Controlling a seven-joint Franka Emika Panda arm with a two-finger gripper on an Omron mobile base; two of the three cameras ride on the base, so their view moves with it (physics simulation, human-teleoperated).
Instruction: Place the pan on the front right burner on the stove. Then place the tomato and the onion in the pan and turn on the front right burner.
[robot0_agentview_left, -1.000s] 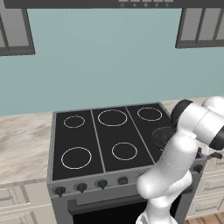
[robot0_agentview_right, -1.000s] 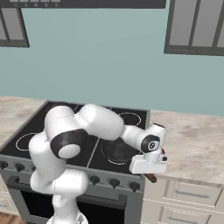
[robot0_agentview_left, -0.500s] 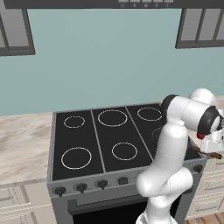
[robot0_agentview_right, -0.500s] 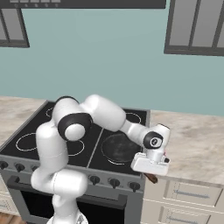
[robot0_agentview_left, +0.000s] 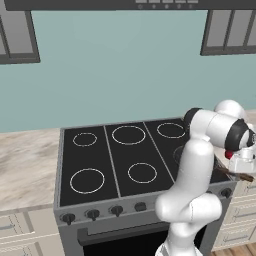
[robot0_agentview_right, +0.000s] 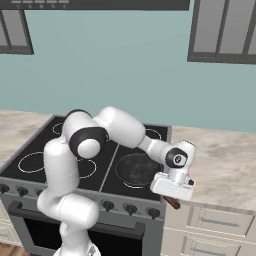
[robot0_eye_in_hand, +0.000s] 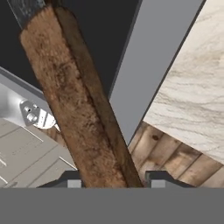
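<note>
Teal-walled kitchen; marbled beige surface (robot0_agentview_right: 227, 160) flanks the grey stove (robot0_agentview_right: 107, 197) with glossy black top. Round dark pan (robot0_agentview_right: 136, 169) lies on the front right burner (robot0_agentview_right: 125, 183), at 3 o'clock. Jaws straddle its rough brown handle (robot0_eye_in_hand: 74, 100); grip indeterminable.

Dark grey pan (robot0_agentview_right: 134, 169) – rough brown handle (robot0_eye_in_hand: 83, 109); black stove (robot0_agentview_left: 100, 160), white rings

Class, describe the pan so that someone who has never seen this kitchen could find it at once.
Find the stove with its black glass top and white rings. At its front right corner, by the marble counter, sits the pan: a shallow, round, dark grey dish. Alone on the cooktop, it has a brown handle jutting past the stove's right edge between the gripper fingers.
</note>
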